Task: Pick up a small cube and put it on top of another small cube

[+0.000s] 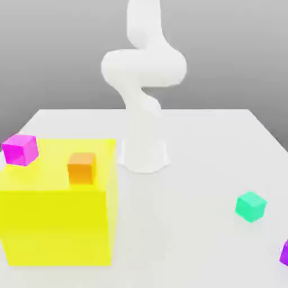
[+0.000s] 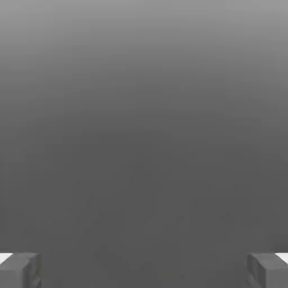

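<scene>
One white table (image 1: 185,236), square-cornered, bearing every loose item listed here. One white robot arm (image 1: 143,73), mounted on a round base toward the far side of the table, rising and folding back on itself, its upper part leaving the exterior view at the top. One gripper (image 2: 144,270), seen in the hand view: two grey fingertips (image 2: 19,270) standing wide apart at opposite edges of the picture, nothing between them, plain grey background ahead. One big yellow block (image 1: 56,225), at the exterior view's left, near corner of the table; by far the largest item. One orange cube (image 1: 81,167), resting on top of the yellow block, toward its near right part in the exterior view. One magenta cube (image 1: 20,149), at the far left corner of the yellow block's top, tilted slightly; whether it sits fully on the block or just behind it cannot be told. One small cube (image 1: 250,206), teal-green, lying alone on the bare table at the exterior view's right, well apart from the yellow block and from the arm's base. One purple cube (image 1: 284,253), cut off by the exterior view's right edge, near the small cube and closer to the camera. Small cubes in total: four.
</scene>
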Available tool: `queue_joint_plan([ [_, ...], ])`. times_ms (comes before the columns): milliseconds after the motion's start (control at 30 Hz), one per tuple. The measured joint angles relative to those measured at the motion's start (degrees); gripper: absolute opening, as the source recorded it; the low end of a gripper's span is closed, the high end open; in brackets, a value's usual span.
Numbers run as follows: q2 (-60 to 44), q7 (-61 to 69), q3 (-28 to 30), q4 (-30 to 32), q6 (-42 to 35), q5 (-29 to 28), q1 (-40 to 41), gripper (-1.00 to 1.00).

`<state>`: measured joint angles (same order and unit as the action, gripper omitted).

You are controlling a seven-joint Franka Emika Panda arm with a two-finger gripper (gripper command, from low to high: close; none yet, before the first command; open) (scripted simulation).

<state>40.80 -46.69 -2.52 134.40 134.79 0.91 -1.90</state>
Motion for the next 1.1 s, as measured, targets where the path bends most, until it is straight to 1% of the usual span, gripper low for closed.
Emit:
queue_joint_plan([
  [233,-14.8,-3.2,-8.3,7.6,8.9,1.7,-5.7,0.00],
  [400,-25.0,-6.5,-14.6,12.9,15.0,1.4,-9.5,0.00],
  [533,-33.4,-10.4,-19.2,17.2,19.9,-0.5,-12.8,0.00],
  [667,-42.2,-16.1,-22.0,21.4,24.8,-4.9,-17.8,0.00],
  [700,-44.4,-17.8,-21.9,22.0,26.1,-6.8,-18.7,0.00],
  [767,-48.8,-21.7,-19.2,21.8,29.0,-11.6,-21.0,0.00],
  [900,-57.1,-28.5,-9.8,20.2,35.3,-20.4,-28.5,0.00],
  [933,-58.5,-29.4,-8.0,19.9,36.4,-21.6,-30.1,-1.00],
  [1100,-58.5,-29.5,-8.0,19.9,36.5,-21.7,-30.1,-1.00],
])
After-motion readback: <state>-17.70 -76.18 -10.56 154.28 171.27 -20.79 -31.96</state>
